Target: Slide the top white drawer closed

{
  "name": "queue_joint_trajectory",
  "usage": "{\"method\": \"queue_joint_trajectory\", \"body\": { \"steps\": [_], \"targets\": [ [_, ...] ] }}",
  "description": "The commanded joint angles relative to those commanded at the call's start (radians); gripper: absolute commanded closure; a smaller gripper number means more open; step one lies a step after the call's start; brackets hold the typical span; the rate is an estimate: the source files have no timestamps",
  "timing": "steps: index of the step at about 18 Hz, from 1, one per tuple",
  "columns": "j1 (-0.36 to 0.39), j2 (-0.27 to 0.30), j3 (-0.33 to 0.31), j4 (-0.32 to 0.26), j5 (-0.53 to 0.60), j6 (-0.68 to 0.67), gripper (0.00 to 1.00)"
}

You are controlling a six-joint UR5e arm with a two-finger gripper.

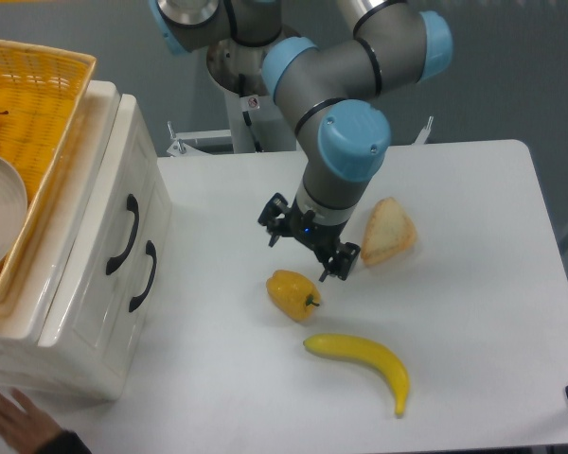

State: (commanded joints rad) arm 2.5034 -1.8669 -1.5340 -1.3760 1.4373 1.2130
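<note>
The top white drawer [123, 203] sits in the small white cabinet [76, 312] at the left side of the surface [473, 312], its front flush with the lower drawer [142, 284] beneath it, each with a curved black handle. A yellow wicker basket [38, 104] rests on top of the cabinet. The hand [308, 248] hangs well to the right of the cabinet, above the surface, its two fingers spread wide and gripping nothing. About as far from the cabinet as the hand lies a yellow pepper [292, 293], just below the hand, and farther away lie a banana [360, 364] and a wedge of bread [388, 232]. A person's fingers [14, 421] show at the bottom edge in front of the cabinet.
</note>
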Motion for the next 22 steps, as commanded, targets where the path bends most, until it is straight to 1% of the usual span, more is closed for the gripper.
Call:
{"method": "queue_joint_trajectory", "body": {
  "steps": [2, 4, 5, 6, 11, 12, 15, 17, 22],
  "targets": [
    [0.005, 0.018, 0.000, 0.002, 0.032, 0.118, 0.00],
    [0.006, 0.021, 0.000, 0.002, 0.055, 0.239, 0.00],
    [0.009, 0.022, 0.000, 0.002, 0.057, 0.267, 0.00],
    [0.015, 0.022, -0.002, 0.002, 0.057, 0.278, 0.00],
    [0.069, 0.057, -0.005, -0.005, 0.071, 0.348, 0.00],
    [0.083, 0.064, -0.005, -0.015, 0.074, 0.371, 0.00],
    [0.107, 0.080, -0.008, -0.035, 0.116, 0.508, 0.00],
    [0.127, 0.098, -0.017, -0.040, 0.123, 0.569, 0.00],
    [0.130, 0.135, -0.020, -0.058, 0.115, 0.588, 0.00]
  ]
}}
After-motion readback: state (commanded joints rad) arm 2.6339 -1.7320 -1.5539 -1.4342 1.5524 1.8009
